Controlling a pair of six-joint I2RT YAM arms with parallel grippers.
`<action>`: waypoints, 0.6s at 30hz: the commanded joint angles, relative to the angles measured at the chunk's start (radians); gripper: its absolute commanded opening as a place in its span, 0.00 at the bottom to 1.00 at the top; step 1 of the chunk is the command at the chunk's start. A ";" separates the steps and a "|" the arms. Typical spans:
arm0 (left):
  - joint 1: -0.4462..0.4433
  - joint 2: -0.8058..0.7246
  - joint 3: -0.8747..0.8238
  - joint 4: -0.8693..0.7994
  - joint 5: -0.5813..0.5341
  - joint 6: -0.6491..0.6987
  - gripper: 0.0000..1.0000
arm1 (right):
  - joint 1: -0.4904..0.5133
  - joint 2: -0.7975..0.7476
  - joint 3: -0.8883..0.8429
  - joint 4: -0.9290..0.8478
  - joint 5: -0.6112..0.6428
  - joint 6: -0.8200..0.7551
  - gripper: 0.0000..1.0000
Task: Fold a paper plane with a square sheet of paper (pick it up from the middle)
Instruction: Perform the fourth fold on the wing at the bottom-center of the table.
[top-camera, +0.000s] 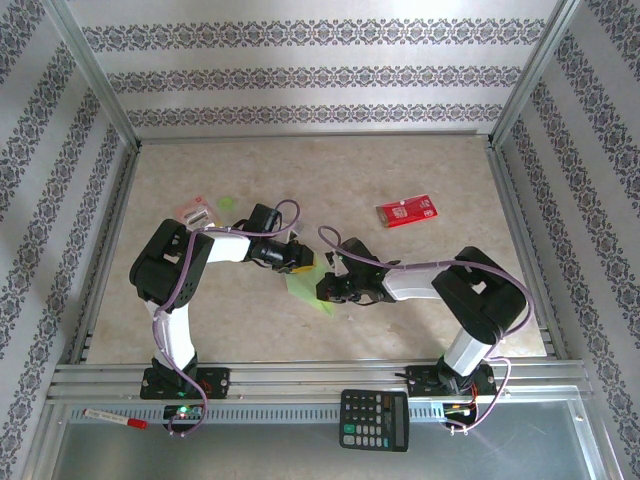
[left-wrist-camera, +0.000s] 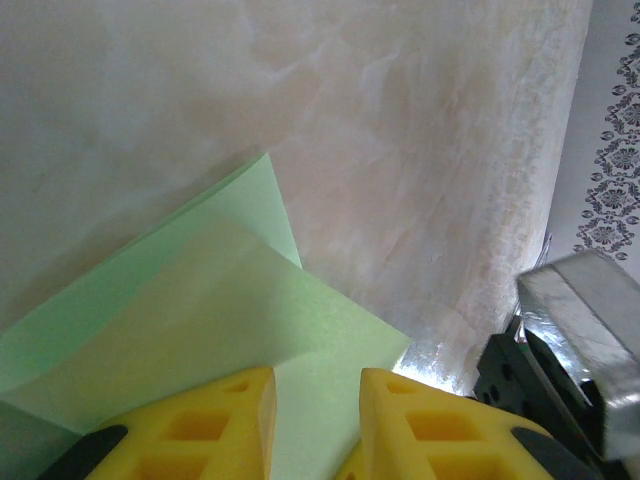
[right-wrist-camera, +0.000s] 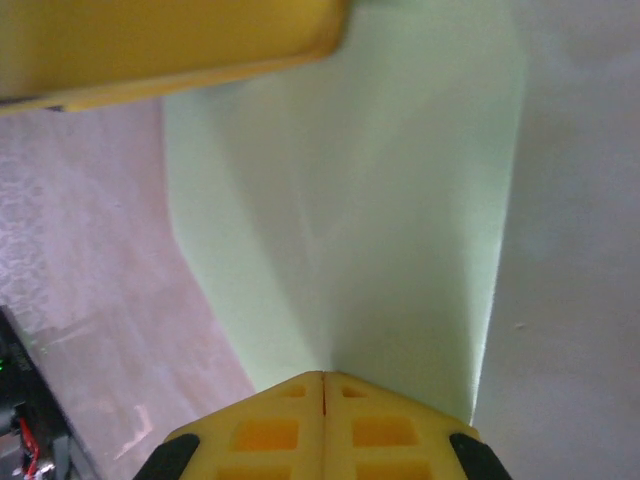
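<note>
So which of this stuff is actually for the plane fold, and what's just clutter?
For the job:
green paper sheet

Just lying about:
red packet
calculator
red-tipped pen
small green disc
pink-and-white item

Beige marbled table top (top-camera: 430, 170), slightly glossy. Red-and-white printed packet (top-camera: 405, 211) flat on far right part, well apart from other loose bits. Tiny round green disc (top-camera: 226, 202) far left. Just beside it, small pink-and-grey item (top-camera: 195, 212), too small to make out. Metal rails (top-camera: 300, 378) along near edge. Black calculator (top-camera: 374, 419) on near ledge, keys up. White pen with red end (top-camera: 114, 417) on same ledge, far left. Walls (top-camera: 300, 75) on three sides, papered in grey floral stripes. Aluminium posts (top-camera: 90, 70) slant up at back corners.
</note>
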 joint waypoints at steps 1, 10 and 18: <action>0.013 0.044 -0.026 -0.098 -0.111 0.043 0.29 | -0.010 0.022 -0.007 -0.001 0.009 -0.022 0.04; 0.013 0.044 -0.026 -0.100 -0.115 0.044 0.29 | -0.023 -0.126 -0.026 -0.059 -0.018 -0.028 0.05; 0.014 0.045 -0.028 -0.099 -0.114 0.044 0.29 | 0.031 -0.189 -0.101 -0.061 -0.005 0.004 0.05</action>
